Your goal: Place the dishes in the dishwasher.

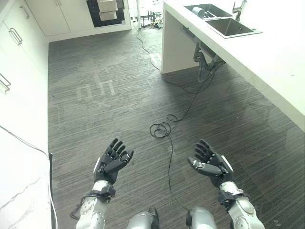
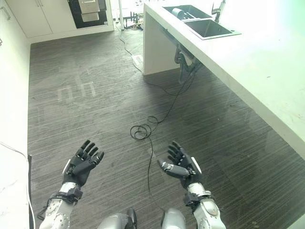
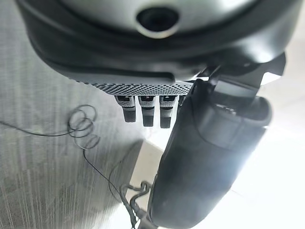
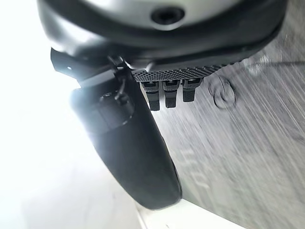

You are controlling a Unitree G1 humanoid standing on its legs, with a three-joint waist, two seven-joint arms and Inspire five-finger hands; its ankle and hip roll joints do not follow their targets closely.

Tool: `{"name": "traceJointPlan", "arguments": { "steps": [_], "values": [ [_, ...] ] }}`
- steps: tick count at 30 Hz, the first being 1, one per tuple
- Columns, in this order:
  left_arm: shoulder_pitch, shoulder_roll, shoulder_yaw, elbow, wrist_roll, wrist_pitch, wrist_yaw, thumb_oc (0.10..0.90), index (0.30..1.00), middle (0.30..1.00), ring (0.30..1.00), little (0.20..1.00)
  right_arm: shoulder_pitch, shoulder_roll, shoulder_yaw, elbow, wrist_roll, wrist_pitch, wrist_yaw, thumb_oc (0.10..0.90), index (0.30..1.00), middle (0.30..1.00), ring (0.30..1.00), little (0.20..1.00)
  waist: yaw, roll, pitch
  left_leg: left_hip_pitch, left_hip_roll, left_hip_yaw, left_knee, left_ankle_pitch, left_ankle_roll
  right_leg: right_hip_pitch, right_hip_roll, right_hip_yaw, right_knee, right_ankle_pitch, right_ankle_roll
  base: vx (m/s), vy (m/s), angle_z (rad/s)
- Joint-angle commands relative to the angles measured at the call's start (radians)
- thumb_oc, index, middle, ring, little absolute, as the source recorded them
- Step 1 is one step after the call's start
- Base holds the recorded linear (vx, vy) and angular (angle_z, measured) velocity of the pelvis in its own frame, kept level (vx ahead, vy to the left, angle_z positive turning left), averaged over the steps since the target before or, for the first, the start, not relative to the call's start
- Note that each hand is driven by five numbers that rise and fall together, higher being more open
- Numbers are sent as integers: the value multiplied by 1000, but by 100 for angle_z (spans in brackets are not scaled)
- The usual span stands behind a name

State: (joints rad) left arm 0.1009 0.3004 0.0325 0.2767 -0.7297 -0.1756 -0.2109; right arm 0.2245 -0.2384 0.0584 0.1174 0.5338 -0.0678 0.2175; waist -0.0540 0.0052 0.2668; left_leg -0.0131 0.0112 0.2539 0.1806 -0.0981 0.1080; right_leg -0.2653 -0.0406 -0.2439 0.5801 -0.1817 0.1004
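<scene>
Two empty robot hands, left robot hand (image 1: 112,161) and right robot hand (image 1: 212,164), over dark floor (image 1: 105,100).

Open floor (image 1: 105,95); counter (image 1: 267,57) rightward.

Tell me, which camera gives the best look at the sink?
The left eye view: the sink sits whole in the white counter, both basins and the tap visible. The right eye view shows it too, further to the left. The wrist views look past each robot hand at floor.
</scene>
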Motion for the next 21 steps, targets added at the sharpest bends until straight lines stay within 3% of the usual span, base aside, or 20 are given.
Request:
{"name": "traceJointPlan", "arguments": {
  "steps": [1,2,4,5,9,13,14,15,16,17,18,19,20,21],
  "values": [
    [-12,47,23,-90,61,-63,-54,800,900,900,900,900,-11,-69,-122,-71,83,-102,46,800,900,900,900,900,-22,-39,-24,-84,-2,-86,119,-112,-105,99,-39,-5,-280,114,32,398,-224,34],
    [-7,50,24,-97,80,-68,-55,800,900,900,900,900,-3,-73,-127,-79,85,-112,57,800,900,900,900,900,-31,-54,-22,-62,-14,-72,119,-133,-99,37,-73,26,-280,154,65,414,-230,9],
    [-1,54,22,-95,82,-73,-59,800,900,900,900,900,0,-74,-130,-92,82,-115,62,800,900,900,900,900,-43,-53,-13,-21,-15,-70,119,-160,-94,-34,-93,41,-280,154,80,456,-228,-26],
    [1,55,18,-106,82,-71,-41,800,900,900,900,900,-18,-71,-115,-114,75,-115,53,800,900,900,900,900,-43,-52,-13,27,-27,-72,119,-202,-77,-71,-120,13,-280,168,78,523,-274,-41],
    [-4,43,12,-112,53,-64,-9,800,900,900,900,900,-60,-79,-92,-130,63,-105,17,800,900,900,900,900,-42,-55,-43,97,-43,-66,119,-249,-61,-21,-118,-11,-280,179,63,496,-317,-37],
    [13,14,5,-130,38,-61,-22,800,900,900,900,900,-67,-96,-102,-162,35,-98,6,800,900,900,900,900,-51,-43,-96,189,-28,-60,119,-289,-96,15,-119,-43,-280,154,23,342,-232,3],
    [17,11,5,-132,35,-62,-24,800,900,900,900,900,-63,-100,-107,-169,37,-95,7,800,900,900,900,900,-53,-39,-104,205,-23,-59,119,-273,-108,18,-115,-46,-280,147,15,279,-212,21],
    [26,5,7,-134,25,-68,-31,800,900,900,900,900,-58,-107,-115,-178,35,-92,10,800,900,900,900,900,-54,-32,-116,235,-13,-57,119,-199,-137,30,-105,-52,-280,125,-2,353,-293,2],
    [35,-3,4,-136,7,-81,-42,800,900,900,900,900,-53,-119,-121,-184,33,-84,18,800,900,900,900,900,-42,-41,-122,256,-3,-45,155,-7,-190,64,-104,-53,-280,84,-32,375,-329,-10],
    [45,-10,2,-146,-2,-94,-48,800,900,900,900,900,-52,-130,-123,-188,25,-83,29,800,900,900,900,900,-32,-45,-116,188,2,-46,278,31,-209,87,-106,-53,-280,62,-49,335,-336,-22],
    [58,-17,-1,-158,-18,-113,-54,800,900,900,900,900,-43,-140,-127,-195,12,-85,50,800,900,900,900,900,-22,-55,-106,68,33,-37,424,50,-212,118,-109,-44,-280,40,-66,214,-216,-30],
    [61,-21,-1,-162,-28,-122,-58,800,900,900,900,900,-42,-146,-127,-200,7,-85,54,800,900,900,900,900,-15,-59,-97,22,39,-29,436,35,-201,130,-111,-39,-280,34,-67,218,-143,-48],
    [61,-22,3,-173,-53,-127,-61,800,900,900,900,900,-51,-153,-121,-200,-3,-88,65,800,900,900,900,900,-7,-63,-79,-9,47,7,378,9,-180,151,-112,-20,-280,22,-61,281,27,-98],
    [64,-19,8,-180,-68,-151,-74,800,900,900,900,900,-70,-165,-117,-203,-20,-87,76,800,900,900,900,900,-7,-61,-64,24,45,72,198,4,-164,170,-107,7,-280,10,-45,282,105,-103]
  ]
}}
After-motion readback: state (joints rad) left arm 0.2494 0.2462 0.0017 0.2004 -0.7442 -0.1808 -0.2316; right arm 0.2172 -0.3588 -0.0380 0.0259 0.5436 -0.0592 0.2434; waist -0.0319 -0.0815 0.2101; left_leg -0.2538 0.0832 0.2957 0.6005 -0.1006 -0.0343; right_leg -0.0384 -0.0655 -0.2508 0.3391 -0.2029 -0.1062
